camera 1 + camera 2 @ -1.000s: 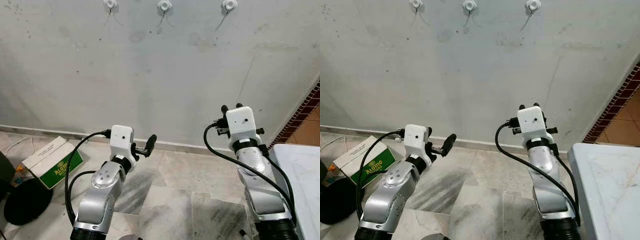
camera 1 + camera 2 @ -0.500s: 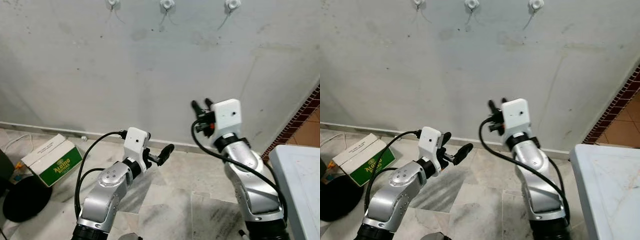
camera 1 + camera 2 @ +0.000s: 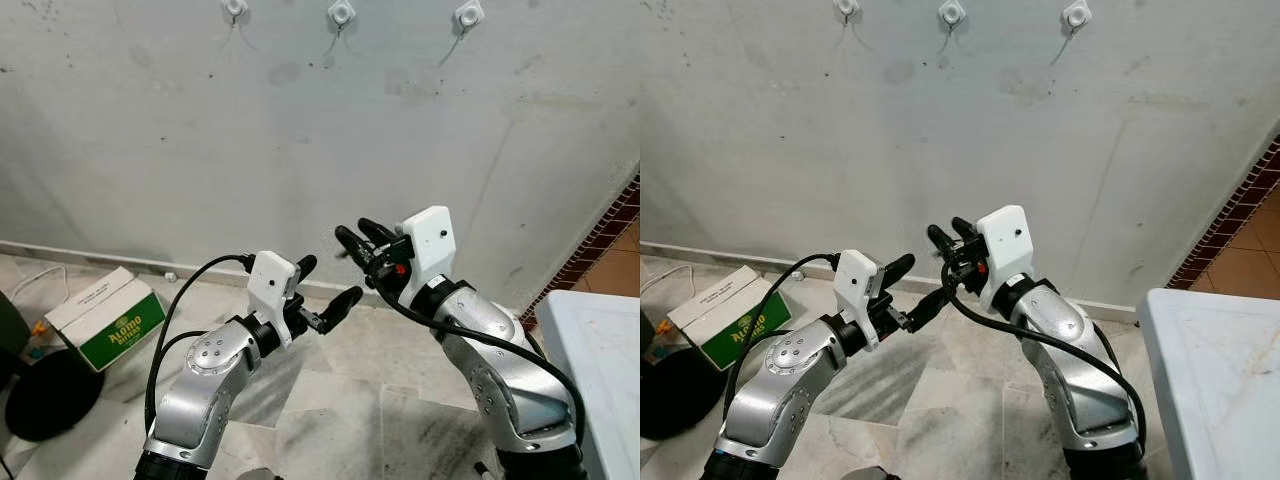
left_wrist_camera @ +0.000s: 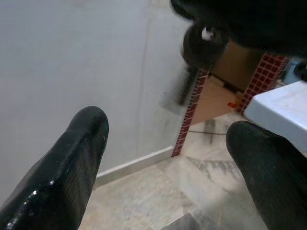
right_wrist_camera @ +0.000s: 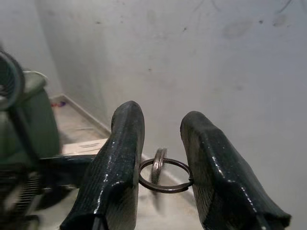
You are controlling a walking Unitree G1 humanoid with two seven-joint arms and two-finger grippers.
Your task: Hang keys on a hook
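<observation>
**Key ring held between jaws, handover pending**

Right gripper [image 3: 358, 240] jaws narrow, pinching a key ring [image 5: 165, 175] between its fingers. Left gripper [image 3: 328, 287] jaws wide open, empty, just beside it. Hooks [image 3: 341, 14] sit high on wall, well above. Best: keep ring vertical, bring it to left gripper. Open air ahead; white surface [image 3: 608, 350] edges right arm.

Looks like a back corner of somebody's home, kind of a utility or entry spot: scuffed plain white wall [image 3: 300, 150] with three little hooks [image 3: 341, 13] up top, marble-look floor tiles [image 3: 340, 400], red-brown tiled edging [image 3: 610, 225] on one side, and a green-and-white cardboard box [image 3: 105, 320] dumped on the floor.
</observation>
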